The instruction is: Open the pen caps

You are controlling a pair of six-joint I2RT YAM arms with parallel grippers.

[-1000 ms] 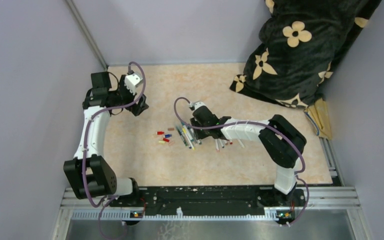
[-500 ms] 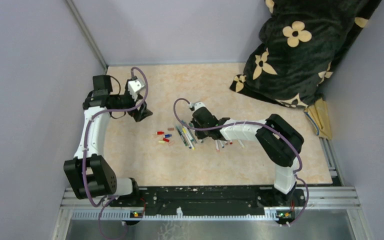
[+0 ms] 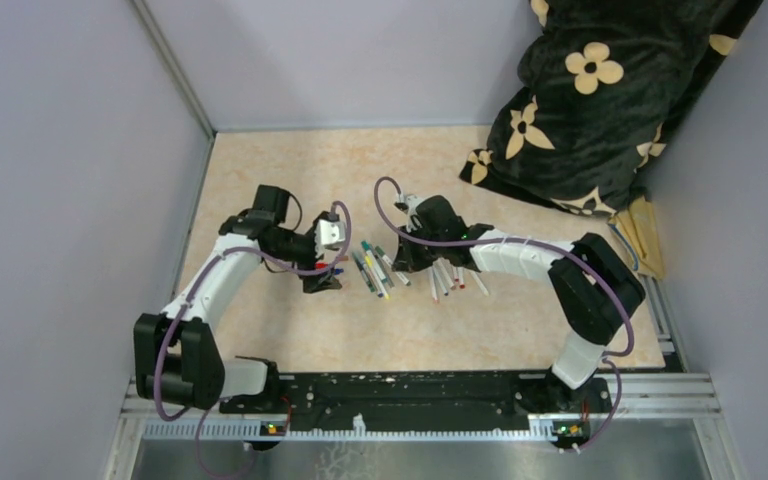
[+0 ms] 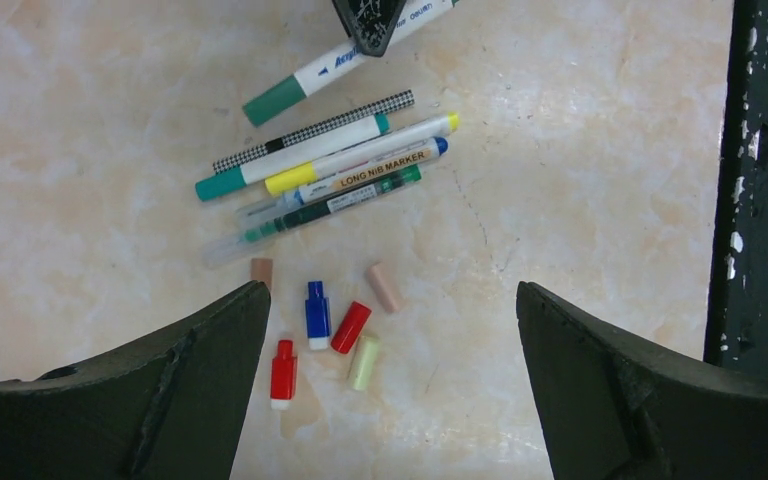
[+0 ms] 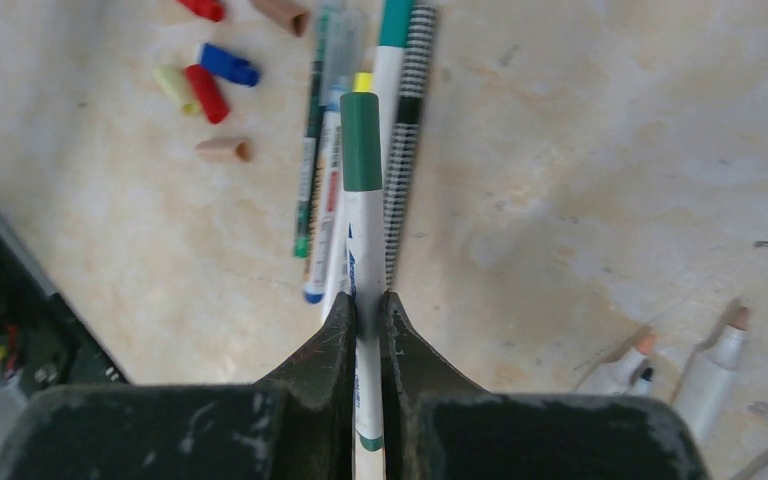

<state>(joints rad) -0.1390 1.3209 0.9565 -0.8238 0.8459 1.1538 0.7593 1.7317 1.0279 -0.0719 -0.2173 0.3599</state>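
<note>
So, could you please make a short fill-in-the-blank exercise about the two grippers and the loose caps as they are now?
1. The right gripper is shut on a pen whose cap is ____.
2. The left gripper hangs above the loose caps with its jaws ____.
3. In the left wrist view, exactly ____ loose caps can be counted.

Missing words: green; open; six.
</note>
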